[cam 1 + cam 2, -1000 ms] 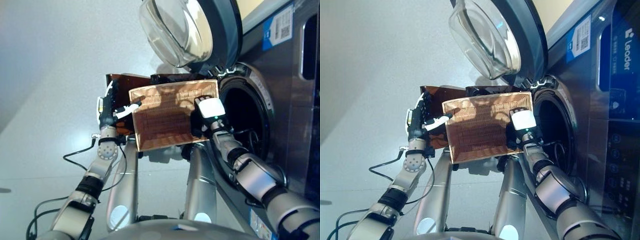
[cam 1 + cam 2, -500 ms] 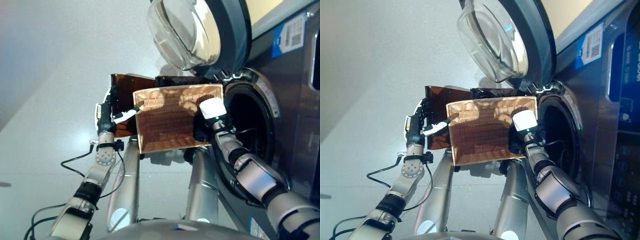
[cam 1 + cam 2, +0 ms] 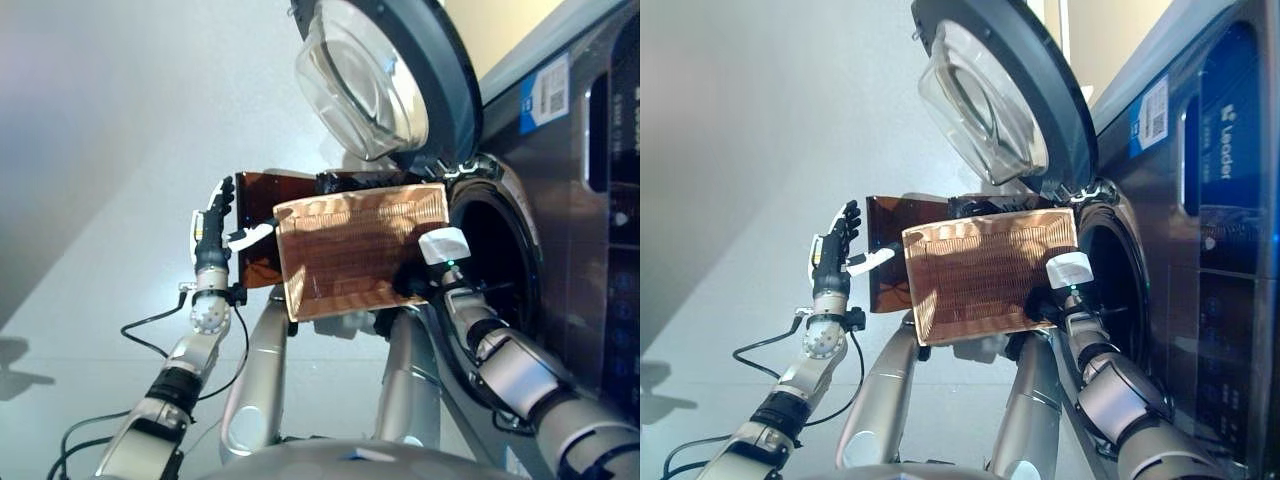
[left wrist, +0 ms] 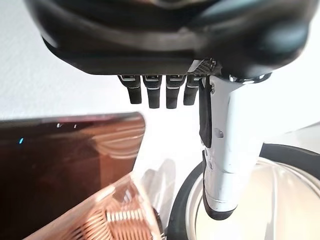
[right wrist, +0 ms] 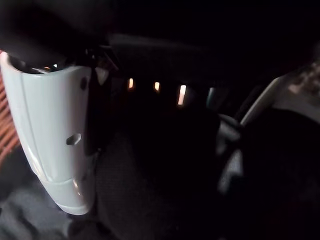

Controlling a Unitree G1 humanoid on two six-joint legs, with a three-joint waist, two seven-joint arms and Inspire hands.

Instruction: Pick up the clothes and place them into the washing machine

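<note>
Now basket [image 3: 360, 250] upright, mouth facing viewer, long axis toward washer opening [image 3: 500, 260]; left hand [image 3: 212, 225] fingers straight, empty; right hand [image 3: 440, 262] fingers unclear.

Right hand [image 3: 440, 262] fingers hidden inside ribbed copper-brown basket [image 3: 360, 250], dark washing machine drum [image 3: 505, 250] interior unreadable

Dark cloth at the right hand in a nearly empty copper basket [image 3: 360, 250]; washing machine [image 3: 560, 200] door [image 3: 385, 75] (glass-domed) open.

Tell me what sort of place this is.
Probably a laundry area: a front-loading washing machine with its round glass door swung open, and an orange-brown laundry basket standing beside the drum opening, over a plain pale floor.
</note>
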